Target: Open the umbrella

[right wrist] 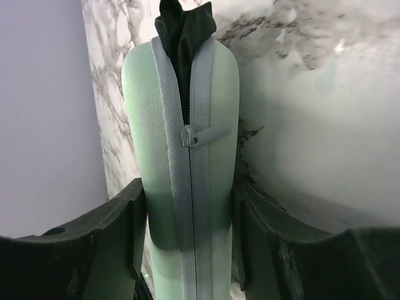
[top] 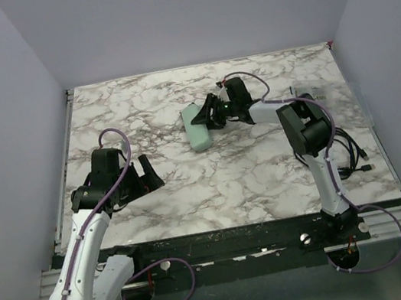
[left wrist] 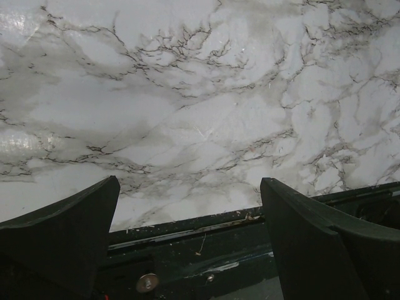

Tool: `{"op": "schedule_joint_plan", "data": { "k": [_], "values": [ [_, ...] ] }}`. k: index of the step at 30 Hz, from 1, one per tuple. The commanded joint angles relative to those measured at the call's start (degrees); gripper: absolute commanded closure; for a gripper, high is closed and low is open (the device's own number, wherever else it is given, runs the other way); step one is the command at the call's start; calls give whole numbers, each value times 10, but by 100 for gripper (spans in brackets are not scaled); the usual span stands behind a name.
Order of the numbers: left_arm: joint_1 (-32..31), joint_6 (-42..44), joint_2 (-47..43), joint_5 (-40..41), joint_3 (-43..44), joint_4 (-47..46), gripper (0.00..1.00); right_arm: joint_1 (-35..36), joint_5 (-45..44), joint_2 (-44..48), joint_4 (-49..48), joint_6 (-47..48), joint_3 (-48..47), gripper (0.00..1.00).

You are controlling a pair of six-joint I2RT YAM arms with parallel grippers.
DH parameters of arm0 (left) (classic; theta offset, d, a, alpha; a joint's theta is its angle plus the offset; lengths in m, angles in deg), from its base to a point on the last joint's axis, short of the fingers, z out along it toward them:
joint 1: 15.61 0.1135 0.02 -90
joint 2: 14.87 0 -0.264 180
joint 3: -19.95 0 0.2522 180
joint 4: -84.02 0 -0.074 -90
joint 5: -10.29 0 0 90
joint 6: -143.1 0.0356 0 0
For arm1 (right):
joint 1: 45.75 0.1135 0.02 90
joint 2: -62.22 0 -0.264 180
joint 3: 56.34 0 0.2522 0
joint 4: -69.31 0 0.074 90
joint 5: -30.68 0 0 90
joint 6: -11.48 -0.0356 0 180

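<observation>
Barely started — right claw [right wrist: 189, 187] clamps pale mint-green zipped oval case [right wrist: 156, 125]; black fabric umbrella [right wrist: 184, 34] pokes out, unopened; left claw [left wrist: 189, 187] wide, near-left.

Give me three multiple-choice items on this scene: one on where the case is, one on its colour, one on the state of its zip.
1. Where is the case?
A. in the near left corner
B. between the right gripper's fingers
C. in the near right corner

2. What colour is the case?
A. red
B. yellow
C. mint green

3. How is its zip?
A. shut all the way
B. partly open, with black fabric poking out at the far end
C. fully undone, with the halves spread flat

Answers:
1 B: the right wrist view shows a finger on each side of it.
2 C: the shell is pale green in both the top and the right wrist views.
3 B: the teeth part beyond the pull, and the fabric shows there.
</observation>
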State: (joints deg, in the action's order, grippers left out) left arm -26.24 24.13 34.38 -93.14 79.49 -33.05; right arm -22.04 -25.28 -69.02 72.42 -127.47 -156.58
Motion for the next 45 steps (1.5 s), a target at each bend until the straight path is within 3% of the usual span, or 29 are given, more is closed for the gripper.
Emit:
{"op": "schedule_joint_plan", "data": {
  "k": [1, 10, 16, 21, 27, 35, 45],
  "values": [
    [-2, 1, -1, 17, 11, 0, 2, 8, 22, -27, 29, -1, -2, 51],
    [-2, 6, 2, 21, 16, -20, 1, 9, 34, 104, 51, -10, 28, 55],
    [-2, -26, 8, -74, 46, -48, 2, 9, 48, 199, 41, -36, 75, 55],
    [-2, -48, 15, -104, 112, -61, 1, 9, 65, 254, 22, -58, 91, 55],
    [-2, -113, 32, -210, 167, -158, 1, 9, 127, 289, -74, -127, 101, 55],
    [3, -155, 88, -245, 298, -192, 1, 9, 182, 327, -171, -202, 96, 55],
    [4, -264, 141, -290, 322, -335, 1, 10, 218, 377, -221, -252, 77, 56]
  ]
}}
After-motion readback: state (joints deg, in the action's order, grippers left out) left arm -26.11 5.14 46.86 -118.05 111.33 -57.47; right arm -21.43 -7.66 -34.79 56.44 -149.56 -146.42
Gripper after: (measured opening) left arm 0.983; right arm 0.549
